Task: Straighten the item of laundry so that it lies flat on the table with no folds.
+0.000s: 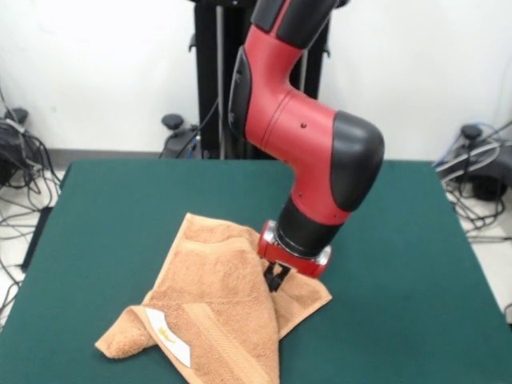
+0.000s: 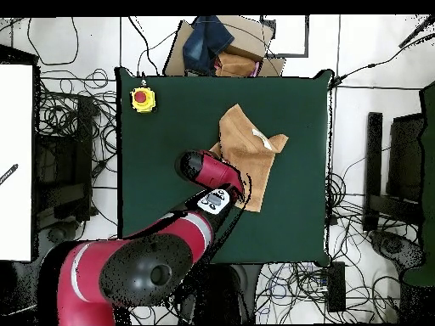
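Observation:
The tan-orange towel (image 1: 212, 308) lies crumpled on the green table (image 1: 120, 208), near its front edge. One corner is folded over, showing the white label (image 1: 170, 334) and the woven border band (image 1: 232, 340). My gripper (image 1: 276, 280) points down at the towel's right-hand part, and its black fingers are closed beside the top layer's edge. In the overhead view the towel (image 2: 246, 148) lies right of the table's (image 2: 170, 144) middle. There the label (image 2: 263, 140) faces up, and the arm hides the gripper.
A yellow box with a red button (image 2: 143, 99) sits in the table's corner. A cardboard box with blue cloth (image 2: 219, 47) stands beyond the table's edge. Cables lie on the floor around the table (image 1: 20, 172).

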### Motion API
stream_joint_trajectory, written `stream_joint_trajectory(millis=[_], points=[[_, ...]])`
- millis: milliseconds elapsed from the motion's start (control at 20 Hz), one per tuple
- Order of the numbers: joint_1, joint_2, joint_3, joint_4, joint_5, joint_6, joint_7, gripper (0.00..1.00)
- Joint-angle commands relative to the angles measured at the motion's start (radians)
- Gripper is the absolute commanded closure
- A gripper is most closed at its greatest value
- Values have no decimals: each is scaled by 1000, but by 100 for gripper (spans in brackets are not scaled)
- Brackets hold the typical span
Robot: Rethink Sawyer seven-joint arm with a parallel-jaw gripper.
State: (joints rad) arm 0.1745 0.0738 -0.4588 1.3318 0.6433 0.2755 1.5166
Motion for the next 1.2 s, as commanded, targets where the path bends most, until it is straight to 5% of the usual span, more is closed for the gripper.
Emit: stream_joint_trajectory(millis=[50,700,1200], points=[[47,97,-12,-112,25,86,294,100],[143,273,-145,-283,141,175,499,100],[154,215,-105,-251,120,228,571,100]])
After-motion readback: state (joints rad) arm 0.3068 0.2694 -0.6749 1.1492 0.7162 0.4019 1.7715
